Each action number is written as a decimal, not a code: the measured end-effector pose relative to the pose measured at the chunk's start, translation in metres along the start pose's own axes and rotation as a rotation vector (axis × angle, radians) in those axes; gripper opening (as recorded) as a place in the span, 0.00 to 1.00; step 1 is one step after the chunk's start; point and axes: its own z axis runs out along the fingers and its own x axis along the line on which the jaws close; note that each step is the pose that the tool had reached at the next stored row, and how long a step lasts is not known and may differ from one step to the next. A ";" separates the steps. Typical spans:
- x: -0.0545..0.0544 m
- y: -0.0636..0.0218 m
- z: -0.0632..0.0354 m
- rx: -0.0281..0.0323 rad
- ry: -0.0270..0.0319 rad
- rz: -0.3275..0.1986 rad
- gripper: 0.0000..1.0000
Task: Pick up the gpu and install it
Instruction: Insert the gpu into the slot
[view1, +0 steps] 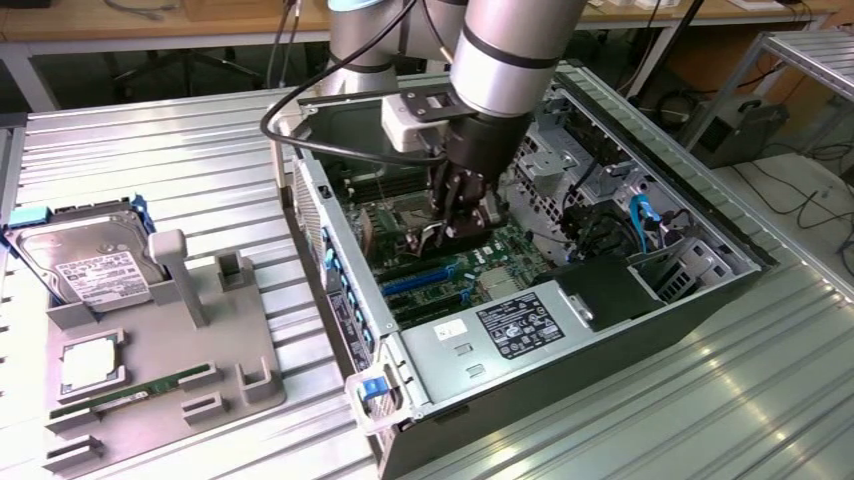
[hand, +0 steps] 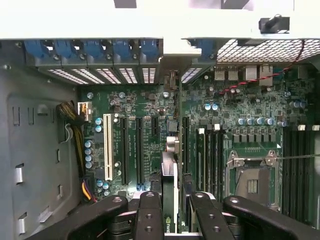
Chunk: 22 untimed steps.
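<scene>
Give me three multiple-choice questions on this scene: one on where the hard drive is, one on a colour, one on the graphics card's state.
1. The hard drive sits: A in the case; B on the grey fixture; C on the floor.
2. The long expansion slots are: A red; B yellow; C blue.
3. The gpu is: A on the fixture; B gripped by the end effector inside the case; C atop the hard drive.

B: it stands on the fixture at the exterior view's left.
C: blue on the green board.
B: its edge sits between the fingers.
</scene>
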 end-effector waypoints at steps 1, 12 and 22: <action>0.000 0.0001 0.0020 -0.0002 0.0002 -0.004 0.26; -0.001 0.0002 0.0229 -0.0003 0.0003 -0.007 0.26; -0.002 0.0040 0.0390 0.0000 0.0000 -0.002 0.26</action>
